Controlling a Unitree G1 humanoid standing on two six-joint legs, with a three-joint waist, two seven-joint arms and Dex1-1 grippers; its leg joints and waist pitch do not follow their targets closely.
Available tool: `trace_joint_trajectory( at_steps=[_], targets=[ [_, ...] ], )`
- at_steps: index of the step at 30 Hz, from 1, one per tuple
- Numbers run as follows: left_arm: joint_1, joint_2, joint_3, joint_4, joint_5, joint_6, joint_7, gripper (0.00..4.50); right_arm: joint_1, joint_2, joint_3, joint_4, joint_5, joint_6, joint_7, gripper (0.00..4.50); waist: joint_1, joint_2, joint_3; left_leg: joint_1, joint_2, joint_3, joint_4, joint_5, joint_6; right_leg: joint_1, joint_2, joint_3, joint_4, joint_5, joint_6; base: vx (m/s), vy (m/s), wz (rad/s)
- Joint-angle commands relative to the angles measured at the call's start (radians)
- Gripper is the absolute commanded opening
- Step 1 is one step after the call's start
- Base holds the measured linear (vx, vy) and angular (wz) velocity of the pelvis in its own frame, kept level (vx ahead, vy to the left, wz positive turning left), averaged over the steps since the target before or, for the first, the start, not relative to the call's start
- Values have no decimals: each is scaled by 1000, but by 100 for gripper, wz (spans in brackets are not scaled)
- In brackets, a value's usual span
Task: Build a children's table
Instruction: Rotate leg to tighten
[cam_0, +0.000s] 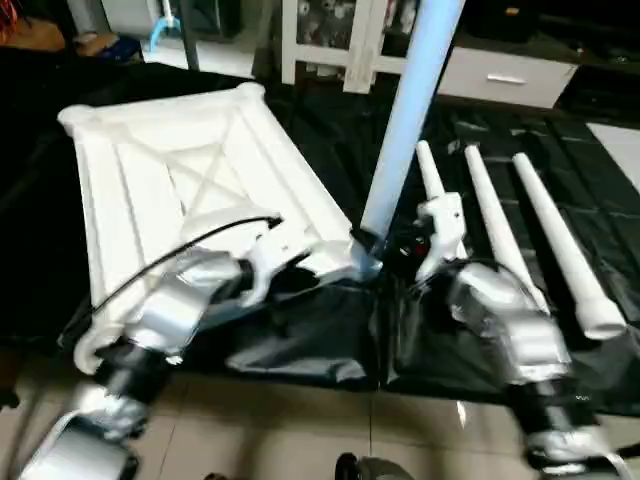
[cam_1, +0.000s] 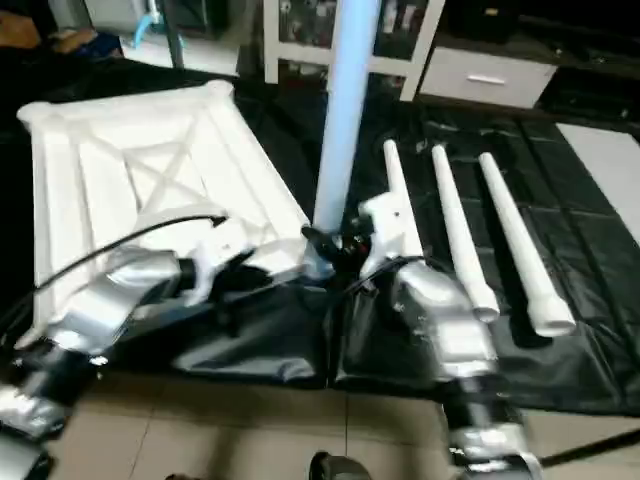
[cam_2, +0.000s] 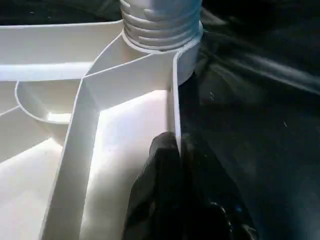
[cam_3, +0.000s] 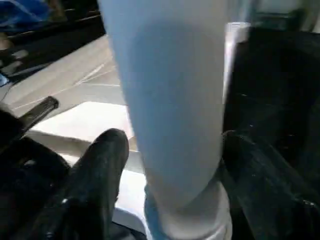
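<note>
The white plastic rectangular table top (cam_0: 190, 190) is lying underside up on the black sheet (cam_0: 300, 350), its X-shaped ribs facing me, and my left gripper (cam_2: 177, 150) is pinching its near side wall with both black fingers closed tight on it, just short of the near corner socket. In that socket a long white tapered tube leg (cam_0: 410, 110) is standing upright, and my right gripper (cam_3: 170, 165) is straddling its base with fingers spread, apart from the tube. Beyond the leg, three more white legs (cam_0: 560, 245) are lying side by side on the sheet.
</note>
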Motion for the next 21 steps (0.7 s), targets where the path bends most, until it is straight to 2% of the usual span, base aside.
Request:
trace_joint_trajectory(
  at_steps=[1,3,4,5,6,10,12,16,21],
  targets=[
    [30,22,-55,-12,-1,-20,-78,0,4,-51,-5,-23,27,24,90,361,6,14,-70,5,30,1,-67,-140,93,64,-44,45,-45,-175,-253,0,0,0],
    [37,39,-58,-20,-9,-26,-104,0,9,-102,-1,-19,24,35,156,361,11,15,-69,13,32,4,-67,-135,96,62,-40,44,-42,-149,-267,0,0,0],
    [41,50,-60,-25,-14,-30,-121,0,12,-137,3,-17,22,44,202,361,15,14,-68,12,33,4,-67,-135,95,64,-41,45,-41,-149,-268,0,0,0],
    [49,54,-61,-41,-33,-31,-142,0,16,-187,19,-5,11,46,265,361,18,6,-67,14,32,8,-67,-150,97,63,-39,45,-44,-167,-266,0,0,0],
    [50,54,-61,-42,-34,-31,-143,0,16,-189,20,-5,11,47,268,361,23,9,-64,13,35,7,-68,-163,94,63,-42,45,-45,-195,-261,0,0,0],
    [58,51,-65,-61,-48,-35,-167,0,13,-229,54,14,-25,10,312,361,26,3,-61,15,35,11,-69,-216,63,56,-46,47,-59,-320,-217,0,0,0],
    [61,51,-65,-63,-47,-41,-171,0,5,-232,53,26,-20,13,325,361,26,3,-62,17,36,11,-70,-222,56,55,-47,47,-61,-342,-205,0,0,0],
    [62,52,-66,-62,-45,-50,-175,0,-4,-229,49,37,-6,23,346,346,26,3,-64,15,35,10,-69,-214,58,55,-46,46,-60,-333,-201,0,0,0],
    [56,52,-69,-57,-48,-53,-176,0,-5,-231,59,40,20,50,393,298,28,3,-69,11,35,11,-65,-149,83,61,-46,45,-47,-242,-227,0,0,0]
  ],
)
